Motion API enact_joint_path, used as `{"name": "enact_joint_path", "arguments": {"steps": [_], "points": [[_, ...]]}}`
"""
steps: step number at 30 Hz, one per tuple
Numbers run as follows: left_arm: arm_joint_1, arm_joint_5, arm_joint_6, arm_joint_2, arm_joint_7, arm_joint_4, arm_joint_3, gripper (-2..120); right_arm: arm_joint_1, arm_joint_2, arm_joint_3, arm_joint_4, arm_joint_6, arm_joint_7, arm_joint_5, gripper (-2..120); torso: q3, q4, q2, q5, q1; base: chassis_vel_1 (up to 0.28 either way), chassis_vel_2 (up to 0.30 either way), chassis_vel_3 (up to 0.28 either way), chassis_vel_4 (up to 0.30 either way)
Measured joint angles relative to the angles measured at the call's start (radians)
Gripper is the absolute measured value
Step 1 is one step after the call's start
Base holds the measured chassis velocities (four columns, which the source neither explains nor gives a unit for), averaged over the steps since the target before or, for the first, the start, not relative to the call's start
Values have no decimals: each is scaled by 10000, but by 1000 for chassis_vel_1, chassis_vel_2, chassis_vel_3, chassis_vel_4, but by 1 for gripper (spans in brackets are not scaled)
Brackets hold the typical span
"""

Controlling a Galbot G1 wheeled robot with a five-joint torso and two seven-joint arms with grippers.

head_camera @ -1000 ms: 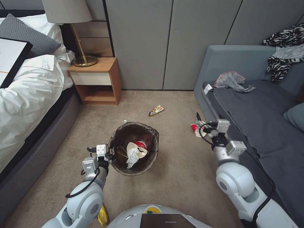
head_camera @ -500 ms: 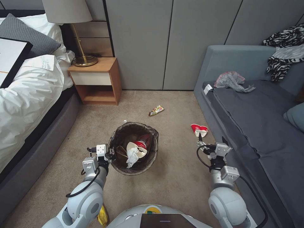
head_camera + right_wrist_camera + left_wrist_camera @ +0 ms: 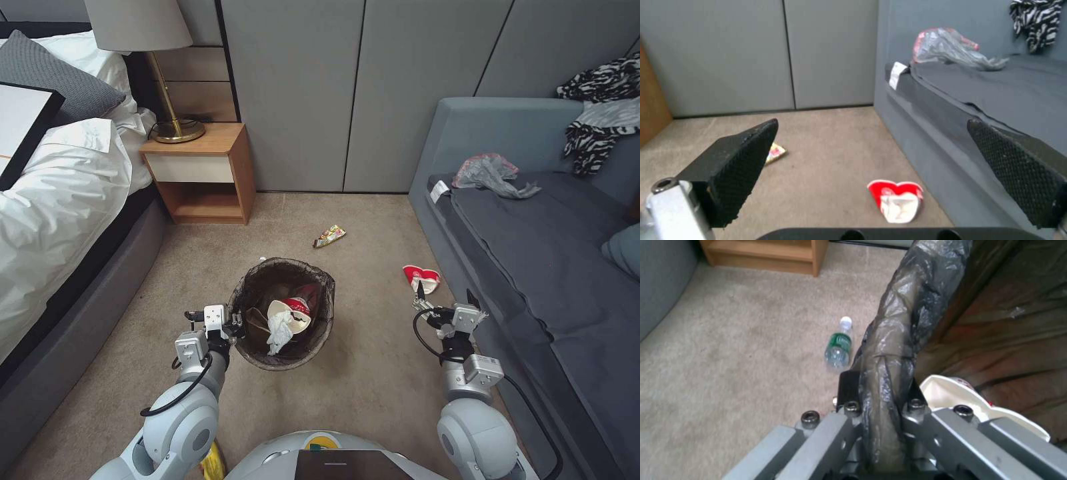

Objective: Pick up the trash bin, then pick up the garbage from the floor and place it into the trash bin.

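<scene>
Left gripper [image 3: 882,406] is clamping the lined trash bin [image 3: 283,313] rim mid-carpet while the wide-open, empty right gripper [image 3: 443,305] is hovering near the crushed paper cup [image 3: 421,277] by the sofa [image 3: 533,253] base, probably light and flimsy, so pinching its flattened edge looks best.

Pretty clearly a bedroom in a home or a hotel room: a made bed [image 3: 60,200] with white duvet at 9 o'clock, a wooden nightstand [image 3: 203,173] with a brass lamp [image 3: 160,67] at 11, a grey daybed sofa [image 3: 547,253] at 3, beige carpet [image 3: 373,373] underfoot, and grey wardrobe panels [image 3: 353,87] at 12.
</scene>
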Motion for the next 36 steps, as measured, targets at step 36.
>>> {"name": "enact_joint_path", "arguments": {"steps": [36], "points": [[14,21,-10,-87,-21,-28,8,0,346,102,-263,-187,-60,273,-85,100,0,-1,0,1,2,-149,152,151,-152]]}}
